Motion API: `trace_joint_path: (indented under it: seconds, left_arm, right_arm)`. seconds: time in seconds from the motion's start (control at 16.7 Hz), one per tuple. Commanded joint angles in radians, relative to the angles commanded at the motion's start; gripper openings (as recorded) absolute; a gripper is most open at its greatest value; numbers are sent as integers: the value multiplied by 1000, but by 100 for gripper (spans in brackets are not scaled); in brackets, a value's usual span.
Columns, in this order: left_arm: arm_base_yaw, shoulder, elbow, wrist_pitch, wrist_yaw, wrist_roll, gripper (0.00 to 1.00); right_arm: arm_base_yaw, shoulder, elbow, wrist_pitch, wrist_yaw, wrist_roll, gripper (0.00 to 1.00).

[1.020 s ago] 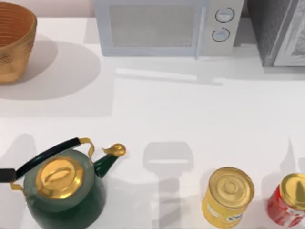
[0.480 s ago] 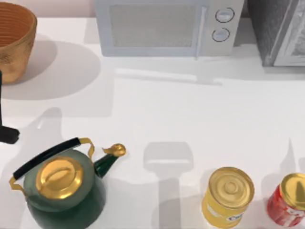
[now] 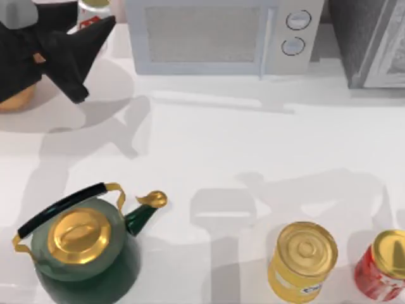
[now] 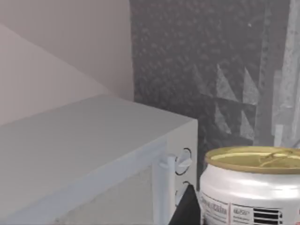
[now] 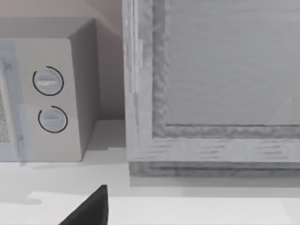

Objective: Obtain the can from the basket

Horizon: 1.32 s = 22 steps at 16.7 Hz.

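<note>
The small can (image 3: 93, 9) shows its gold top and a whitish side with a red mark at the far left of the top view, held up to the right of the basket. My left gripper (image 3: 85, 28) is shut on it, the black arm covering most of the basket (image 3: 14, 99), of which a golden-tan patch of the wall peeks out. In the left wrist view the can (image 4: 255, 187) is close up, with one black finger (image 4: 187, 208) against its side. A black finger (image 5: 89, 210) of my right gripper shows in the right wrist view.
A white microwave (image 3: 218, 35) stands at the back and a grey cabinet (image 3: 370, 41) at the back right. A green kettle with a gold lid (image 3: 82, 244) sits front left. A big yellow can (image 3: 304, 259) and a big red can (image 3: 383, 266) stand front right.
My left arm has swung in from the left edge to over the basket and now holds the can up. New shadows have spread over the table's front right.
</note>
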Motion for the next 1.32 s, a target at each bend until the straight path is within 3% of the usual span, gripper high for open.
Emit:
trace_joint_path:
  seconds: [0.36,0.66,0.9,1.26,1.32]
  left_arm:
    - [-82,666,286,329,318,4,0]
    - [-140,1063,445,546,496,18,0]
    - [-174,1199,487,633,560,27,0]
    - [-177,1207,488,638,564,27,0]
    - [-177,1207,488,638,564,27,8]
  right_arm:
    - [0,0,0,0,0,0,100]
    - [0,0,0,0,0,0,100]
    - [0,0,0,0,0,0,100]
    - [0,0,0,0,0,0,100]
    - [0,0,0,0,0,0,100]
